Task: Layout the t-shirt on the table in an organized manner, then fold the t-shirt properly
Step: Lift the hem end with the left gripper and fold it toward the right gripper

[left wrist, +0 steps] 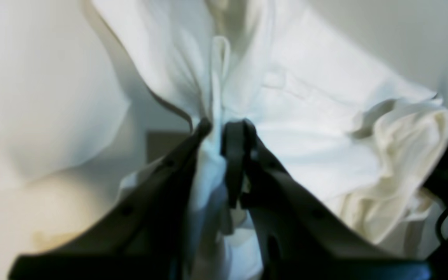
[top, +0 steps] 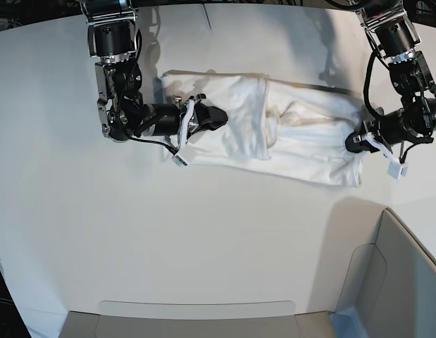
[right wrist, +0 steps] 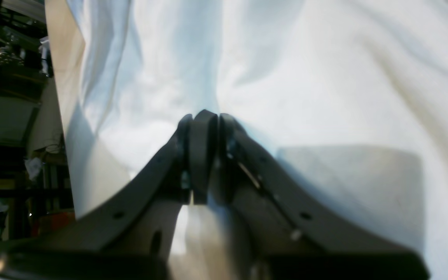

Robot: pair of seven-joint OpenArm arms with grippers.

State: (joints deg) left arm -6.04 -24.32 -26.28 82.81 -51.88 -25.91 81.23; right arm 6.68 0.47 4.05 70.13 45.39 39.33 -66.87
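The white t-shirt lies on the white table as a long crumpled band near the far edge, with no print showing. My left gripper is at the band's right end. In the left wrist view it is shut on a raised fold of the t-shirt. My right gripper is over the band's left part. In the right wrist view it is shut, and creases of the t-shirt run into its tips.
Grey bin-like panels stand at the table's near edge and near right corner. Both arm bases sit at the far edge. Dark shelving shows beyond the table in the right wrist view.
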